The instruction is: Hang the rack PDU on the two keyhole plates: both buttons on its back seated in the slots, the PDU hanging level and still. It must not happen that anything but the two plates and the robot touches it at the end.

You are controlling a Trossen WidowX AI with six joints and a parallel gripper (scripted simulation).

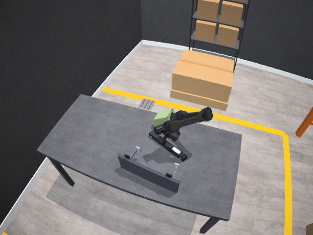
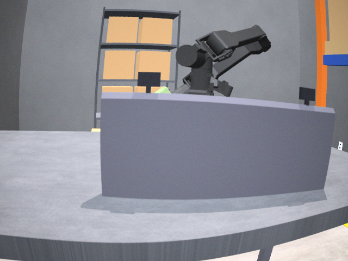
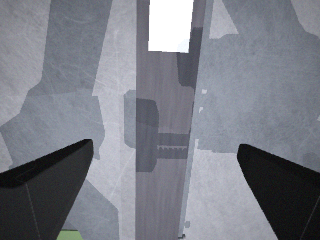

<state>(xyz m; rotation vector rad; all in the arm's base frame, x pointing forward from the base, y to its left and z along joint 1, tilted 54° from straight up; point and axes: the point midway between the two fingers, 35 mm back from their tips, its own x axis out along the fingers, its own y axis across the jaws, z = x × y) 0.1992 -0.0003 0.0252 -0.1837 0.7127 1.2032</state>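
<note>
The rack PDU [image 1: 167, 146] is a long dark bar with a white label, lying flat on the grey table between the arm's base and the upright panel. In the wrist view it [image 3: 164, 140] runs lengthwise between my fingers, label at the top. My gripper [image 1: 165, 135] is lowered right over the PDU, fingers wide open on either side of it [image 3: 162, 190], with nothing between them. The two keyhole plates [image 1: 127, 156] [image 1: 168, 175] sit at the top of the grey panel [image 1: 148, 173], on its arm side. In the exterior view the panel [image 2: 213, 145] hides the PDU and the fingers.
A green block [image 1: 164, 117] stands by the arm's base. Two thin brace struts [image 1: 135, 152] [image 1: 175, 169] lean behind the panel. Cardboard boxes [image 1: 202, 78] and a shelf rack [image 1: 218, 22] stand on the floor beyond the table.
</note>
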